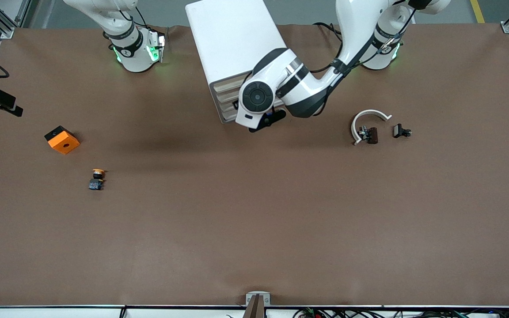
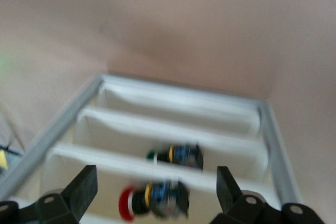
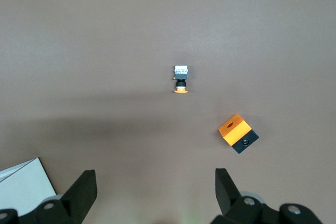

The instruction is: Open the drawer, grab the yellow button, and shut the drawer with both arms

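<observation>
The white cabinet (image 1: 231, 42) stands between the arm bases, its cream drawer slats (image 1: 228, 98) facing the front camera and looking level with each other. My left gripper (image 1: 265, 120) is open, right at the slats. In the blurred left wrist view (image 2: 156, 171) its fingers straddle a red-capped button (image 2: 152, 201); a green-capped one (image 2: 176, 155) lies one slat away. The orange-red capped button (image 1: 96, 179) lies on the table toward the right arm's end, also in the right wrist view (image 3: 181, 80). My right gripper (image 3: 155, 173) is open and empty high over the table, at the left edge of the front view.
An orange square block (image 1: 62, 139) lies farther from the front camera than the button, also in the right wrist view (image 3: 238, 132). Toward the left arm's end lie a white curved piece (image 1: 368, 116), a dark brown part (image 1: 371, 135) and a black clip (image 1: 401, 131).
</observation>
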You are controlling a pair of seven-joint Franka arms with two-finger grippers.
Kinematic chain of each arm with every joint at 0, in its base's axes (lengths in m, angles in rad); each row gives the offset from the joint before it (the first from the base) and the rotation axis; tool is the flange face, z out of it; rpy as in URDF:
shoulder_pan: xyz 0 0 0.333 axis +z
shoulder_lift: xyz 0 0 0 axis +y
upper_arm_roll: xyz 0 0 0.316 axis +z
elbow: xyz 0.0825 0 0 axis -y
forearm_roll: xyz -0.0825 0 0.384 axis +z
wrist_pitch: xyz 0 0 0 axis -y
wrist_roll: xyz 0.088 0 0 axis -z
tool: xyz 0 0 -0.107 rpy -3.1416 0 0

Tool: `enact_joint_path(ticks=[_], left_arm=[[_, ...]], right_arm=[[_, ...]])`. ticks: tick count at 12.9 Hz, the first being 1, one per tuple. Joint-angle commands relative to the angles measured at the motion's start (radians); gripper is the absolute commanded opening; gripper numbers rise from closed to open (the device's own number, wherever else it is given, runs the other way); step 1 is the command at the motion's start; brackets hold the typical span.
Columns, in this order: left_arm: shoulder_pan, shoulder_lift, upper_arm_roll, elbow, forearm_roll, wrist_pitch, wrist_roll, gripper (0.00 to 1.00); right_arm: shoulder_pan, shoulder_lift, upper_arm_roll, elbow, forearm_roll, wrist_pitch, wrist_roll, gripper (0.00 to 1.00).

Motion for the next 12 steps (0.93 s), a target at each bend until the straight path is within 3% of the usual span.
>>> enact_joint_path(ticks=[1, 5, 12], left_arm=[[0.061, -0.015, 0.049, 0.023, 0.051, -0.014, 0.019, 1.0], [0.173, -0.086, 0.049, 0.035, 0.129, -0.092, 0.176, 1.0], [0.403, -0.306, 0.043, -0.015, 0.129, -0.308, 0.578, 1.0]], right_arm=[[0.045, -0.063, -0.009, -0.059, -0.011, 0.019, 0.031, 1.0], [0.036, -0.108, -0.01, -0.092, -0.01, 0.016, 0.031, 1.0], [0.021, -0.12, -0.001, -0.115, -0.034, 0.059, -0.02, 1.0]])
